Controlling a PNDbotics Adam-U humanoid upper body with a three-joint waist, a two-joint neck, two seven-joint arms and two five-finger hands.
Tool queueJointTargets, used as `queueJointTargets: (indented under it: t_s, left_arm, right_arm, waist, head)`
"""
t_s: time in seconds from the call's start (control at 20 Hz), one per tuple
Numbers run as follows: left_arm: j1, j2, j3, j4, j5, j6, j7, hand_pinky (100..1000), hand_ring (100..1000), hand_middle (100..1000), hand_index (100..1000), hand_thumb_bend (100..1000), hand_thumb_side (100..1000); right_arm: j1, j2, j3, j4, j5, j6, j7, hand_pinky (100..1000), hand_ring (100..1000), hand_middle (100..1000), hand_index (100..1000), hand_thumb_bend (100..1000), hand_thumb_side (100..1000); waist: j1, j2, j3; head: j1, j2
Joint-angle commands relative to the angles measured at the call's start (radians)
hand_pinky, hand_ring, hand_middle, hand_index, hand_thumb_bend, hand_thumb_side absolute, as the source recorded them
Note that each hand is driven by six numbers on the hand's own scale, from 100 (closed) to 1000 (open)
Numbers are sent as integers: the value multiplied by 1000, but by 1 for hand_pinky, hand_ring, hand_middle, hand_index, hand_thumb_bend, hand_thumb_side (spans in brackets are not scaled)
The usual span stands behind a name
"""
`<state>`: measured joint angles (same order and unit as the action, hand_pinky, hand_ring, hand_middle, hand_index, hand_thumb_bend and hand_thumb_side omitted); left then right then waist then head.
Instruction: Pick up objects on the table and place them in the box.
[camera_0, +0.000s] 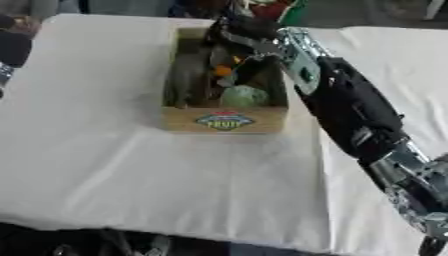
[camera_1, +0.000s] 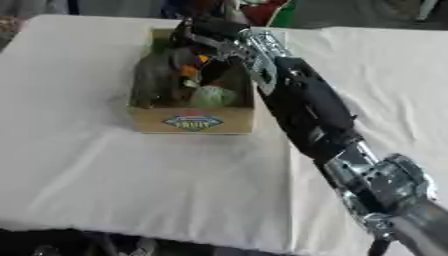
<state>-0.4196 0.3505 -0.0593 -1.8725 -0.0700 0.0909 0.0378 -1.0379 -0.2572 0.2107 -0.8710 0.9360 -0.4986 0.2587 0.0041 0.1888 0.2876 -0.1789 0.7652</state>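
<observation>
Cardboard box (camera_0: 224, 119): my right hand (camera_0: 234, 31) above its far end, fingers' state indiscernible.
White tabletop (camera_0: 105, 150) surrounds it.

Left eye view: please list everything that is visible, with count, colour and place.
box: one, tan cardboard with a coloured label on its near wall, far centre of the table.
green thing: one, pale green, rounded, inside the box at its near right.
orange thing: one, small, orange, inside the box under the hand.
dark things: number unclear, dark, in the box's left half.
table: one, white cloth.
right hand: one, black, over the box's far end; fingers unclear.
</observation>
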Motion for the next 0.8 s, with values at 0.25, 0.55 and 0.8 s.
queueJointTargets:
  t_s: [0.25, 0.55, 0.8]
  left_arm:
    - [-3, 8, 5, -9, 3, 0, -1, 575, 629, 623, 823, 701, 568]
    - [17, 10, 19, 9, -3, 1, 17, 573, 627, 621, 820, 691, 569]
    - [31, 12, 33, 24, -8, 2, 45, 568, 623, 616, 808, 673, 568]
  right_arm:
    - [-14, -24, -31, -8, 42, 110, -32, 661, 751, 815, 931, 537, 640]
    - [23, -79, -44, -86, -303, 98, -45, 713, 756, 802, 924, 100, 581]
    - [108, -195, -43, -306, -809, 169, 113, 679, 717, 769, 912, 100, 660]
  waist:
    - [6, -19, -13]
    - [5, -26, -57]
    - [2, -28, -105]
  head:
    - [3, 5]
    - [33, 5]
    - [66, 5]
